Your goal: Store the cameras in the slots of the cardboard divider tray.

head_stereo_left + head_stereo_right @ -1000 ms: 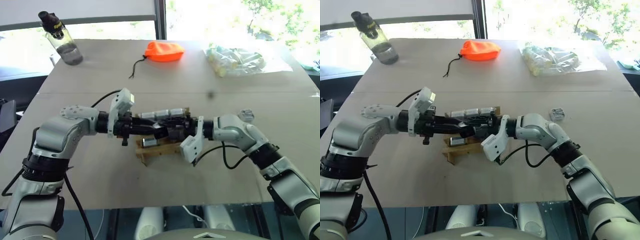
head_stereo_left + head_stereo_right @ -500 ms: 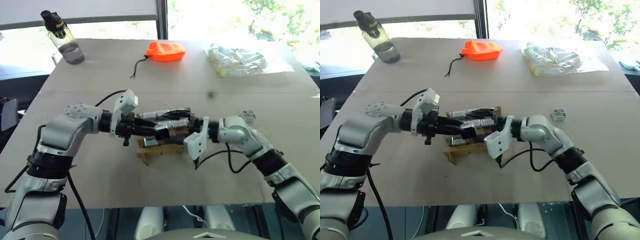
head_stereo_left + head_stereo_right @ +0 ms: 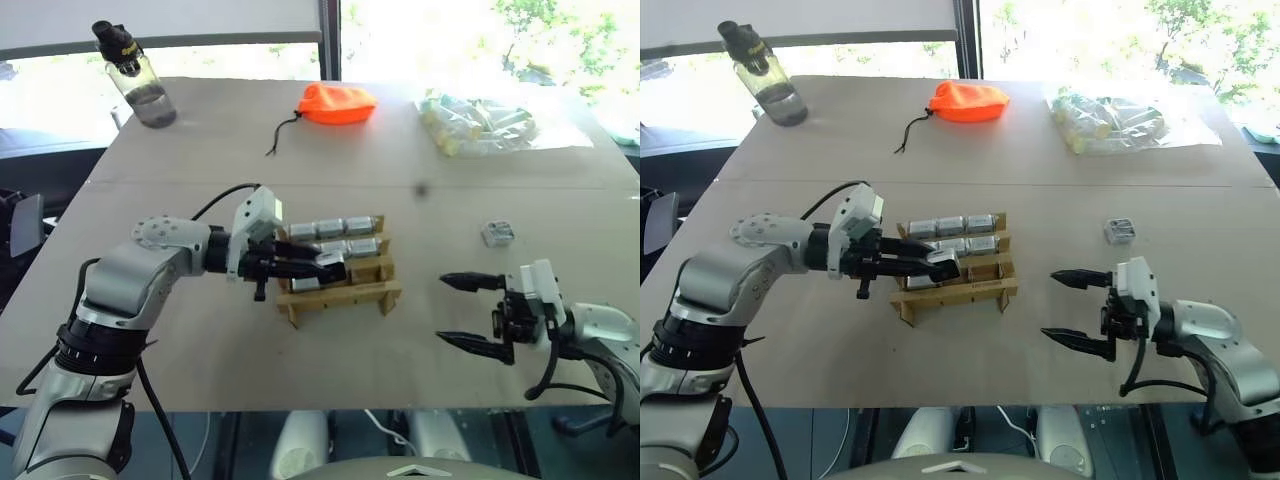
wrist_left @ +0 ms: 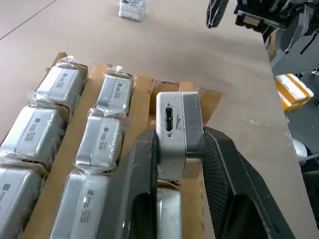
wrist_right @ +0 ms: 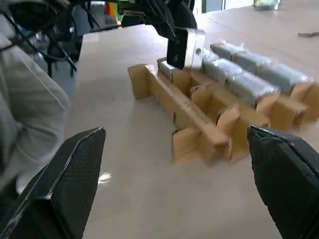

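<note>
The cardboard divider tray (image 3: 340,296) sits mid-table with several silver-grey cameras (image 3: 331,228) standing in its back rows, each wrapped in clear film. My left gripper (image 3: 322,266) hovers over the tray's front row, shut on a bare silver camera (image 4: 178,130) that it holds upright between its fingers (image 4: 220,168). One more camera (image 3: 496,233) lies loose on the table to the right. My right gripper (image 3: 444,310) is off to the right of the tray, open wide and holding nothing, its fingers (image 5: 76,168) pointing back toward the tray (image 5: 200,130).
A water bottle (image 3: 136,76) stands at the far left. At the back are an orange drawstring pouch (image 3: 335,103) and a clear plastic bag of pale items (image 3: 480,120). The table's front edge runs just below both arms.
My right gripper opened, let go at the tray and swung away to the right while rolling over. The left gripper stayed over the tray with the camera.
</note>
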Controlling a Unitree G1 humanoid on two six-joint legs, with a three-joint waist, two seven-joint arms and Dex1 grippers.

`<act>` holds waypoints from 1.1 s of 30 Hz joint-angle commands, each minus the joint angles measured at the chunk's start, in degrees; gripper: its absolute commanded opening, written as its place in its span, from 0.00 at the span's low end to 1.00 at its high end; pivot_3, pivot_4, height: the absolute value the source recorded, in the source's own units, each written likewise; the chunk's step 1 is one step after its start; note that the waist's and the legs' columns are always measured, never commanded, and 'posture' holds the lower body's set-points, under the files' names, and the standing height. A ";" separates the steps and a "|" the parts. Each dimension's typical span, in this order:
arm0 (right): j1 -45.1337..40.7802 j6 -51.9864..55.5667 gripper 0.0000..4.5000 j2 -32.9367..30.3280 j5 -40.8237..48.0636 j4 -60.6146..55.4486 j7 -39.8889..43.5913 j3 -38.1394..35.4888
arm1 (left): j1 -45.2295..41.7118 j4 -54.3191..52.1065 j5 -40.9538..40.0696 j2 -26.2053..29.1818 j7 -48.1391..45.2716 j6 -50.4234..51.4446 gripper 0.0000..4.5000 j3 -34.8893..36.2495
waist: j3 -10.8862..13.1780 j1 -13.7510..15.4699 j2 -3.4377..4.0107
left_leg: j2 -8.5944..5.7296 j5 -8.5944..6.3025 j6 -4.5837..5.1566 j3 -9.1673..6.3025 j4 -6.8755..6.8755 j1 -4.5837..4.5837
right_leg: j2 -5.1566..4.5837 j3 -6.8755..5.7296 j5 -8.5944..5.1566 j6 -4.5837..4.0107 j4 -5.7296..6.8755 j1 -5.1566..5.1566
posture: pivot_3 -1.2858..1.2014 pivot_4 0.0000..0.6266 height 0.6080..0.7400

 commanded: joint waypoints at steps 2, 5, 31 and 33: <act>5.34 -4.49 1.00 2.28 3.20 4.73 10.31 -7.99 | 1.57 -1.06 1.54 0.42 -0.09 -3.88 0.15 0.45 | 0.00 0.16 0.00 | 0.00 0.00 0.00 -0.03 0.00 0.06 | 0.01 0.00 -0.01 0.00 -0.01 0.07 | 0.52 0.24 0.89; 5.72 -6.35 1.00 3.44 1.84 8.34 13.23 -9.99 | 0.70 -0.75 1.49 -1.02 0.78 -3.91 0.15 0.07 | 0.00 0.17 -0.01 | -0.01 0.00 0.00 -0.03 0.01 0.05 | 0.02 -0.01 0.00 0.00 -0.02 0.07 | 0.52 0.24 0.89; 2.67 -6.23 1.00 7.29 -2.37 8.44 11.35 -13.91 | 1.76 -1.36 11.19 -2.45 0.12 -12.61 0.15 -6.55 | -0.01 0.13 0.00 | 0.01 0.01 -0.02 -0.04 0.02 0.08 | 0.05 -0.02 0.00 0.00 0.00 0.10 | 0.52 0.24 0.89; 2.64 -5.95 1.00 7.85 -1.91 8.19 10.99 -14.05 | 2.29 -1.52 11.61 -2.71 0.38 -13.11 0.15 -6.69 | -0.01 0.13 0.00 | 0.01 0.01 -0.01 -0.04 0.02 0.08 | 0.04 -0.01 0.00 0.00 -0.02 0.10 | 0.52 0.24 0.89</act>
